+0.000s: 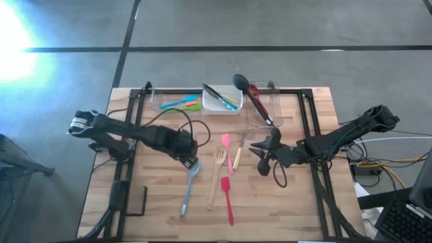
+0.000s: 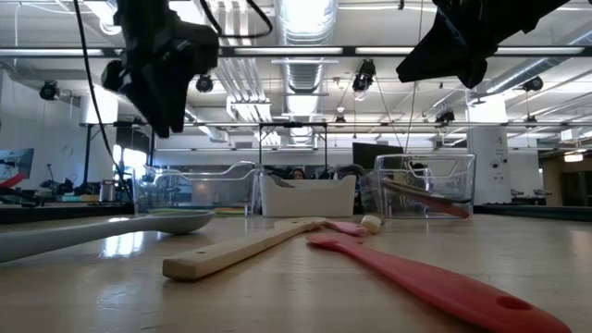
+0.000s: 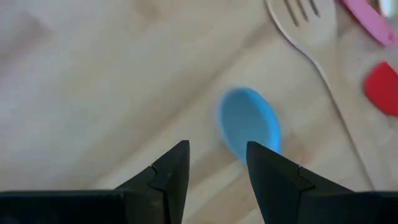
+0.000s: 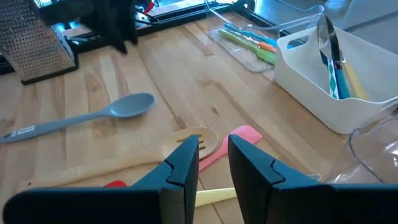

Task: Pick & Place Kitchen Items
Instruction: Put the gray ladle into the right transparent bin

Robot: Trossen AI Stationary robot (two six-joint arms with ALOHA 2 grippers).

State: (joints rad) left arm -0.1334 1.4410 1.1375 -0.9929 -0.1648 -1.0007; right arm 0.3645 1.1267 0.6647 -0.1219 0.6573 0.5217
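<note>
Left wrist view: left pincer parted, empty, above grey spoon.

Grey spoon, red spatula

Both arms are dark, nearly black, built of chunky jointed links. The left arm has a white band or label near its base end, and a black cable loops beside its forearm. The right arm carries a black cable that curls below its wrist. The left gripper has two matte black fingers tapering to angular points. The right gripper has fingers of dark teal-black, wedge-shaped with flat faces.
</note>
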